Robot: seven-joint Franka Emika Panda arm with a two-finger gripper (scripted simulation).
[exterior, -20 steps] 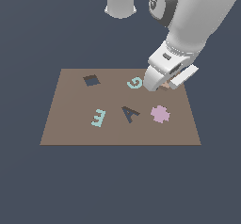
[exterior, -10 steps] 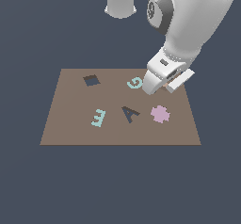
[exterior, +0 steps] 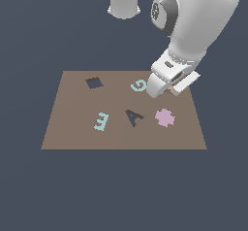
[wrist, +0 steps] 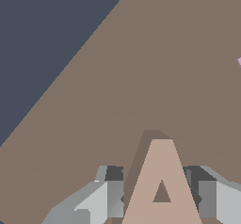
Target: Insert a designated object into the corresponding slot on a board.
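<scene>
The designated object, a tan A-shaped block point(wrist: 162, 185), sits between my gripper's point(wrist: 156, 192) grey fingers point(wrist: 106, 197), which press on both of its sides just above the board point(wrist: 164, 77). It casts a shadow on the brown surface. In the exterior view the gripper point(exterior: 162, 91) hangs over the board's point(exterior: 72, 128) far right part, beside the teal G point(exterior: 139, 85), and the hand hides the block. The slot point(exterior: 133, 117), a dark navy A-shaped recess, lies nearer the middle, to the exterior view's left of the gripper.
A teal E point(exterior: 101, 121) lies to the left of the slot, a pink flower shape point(exterior: 164, 117) to its right, and a dark square hole point(exterior: 94, 83) at the far left. The robot's base point(exterior: 124, 2) stands behind the board. The board's edge meets dark floor point(wrist: 47, 30).
The arm has leaned over, and the hand has shifted slightly toward the exterior view's left and lower over the board's far right part.
</scene>
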